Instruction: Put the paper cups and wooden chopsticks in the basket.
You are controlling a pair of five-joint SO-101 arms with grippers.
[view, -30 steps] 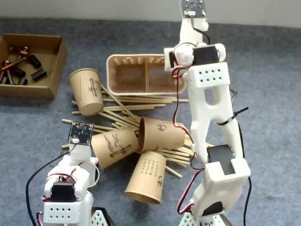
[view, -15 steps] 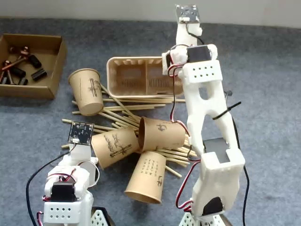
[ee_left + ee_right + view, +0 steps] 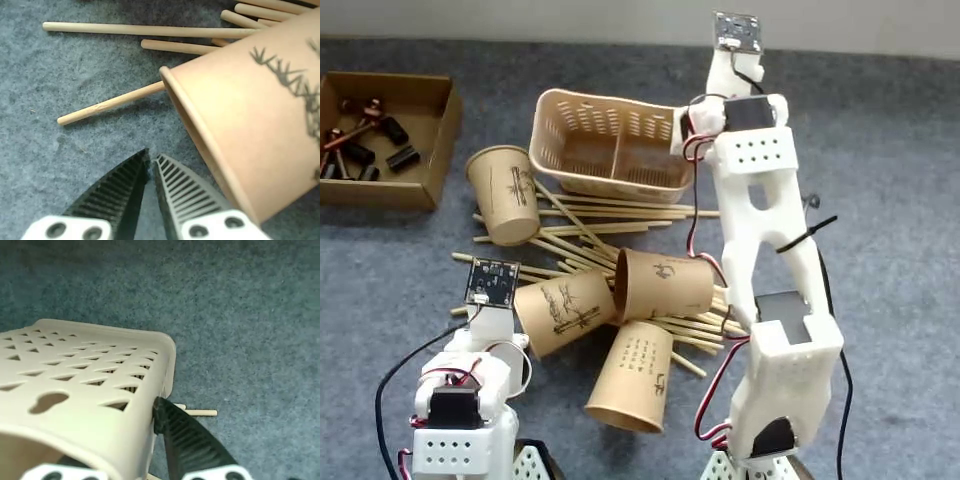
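High view: grips, with the right gripper (image 3: 156, 416), one end wall of the basket (image 3: 616, 128), tilted just above the nearest wooden chopsticks (image 3: 610, 210). Could slip from so thin a pinch, or drop and scatter those sticks. Probably has one finger inside, hidden. Shows the left gripper (image 3: 151, 156) nearly closed, empty, just beside a fallen paper cup (image 3: 250, 115).

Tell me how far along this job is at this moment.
Nothing looks done: the basket looks empty. In hand: the right gripper has its jaws shut on the basket's end wall, and the basket sits tilted. The left gripper is shut and empty beside one of the paper cups. Left: all four cups and the wooden chopsticks lie on the carpet.
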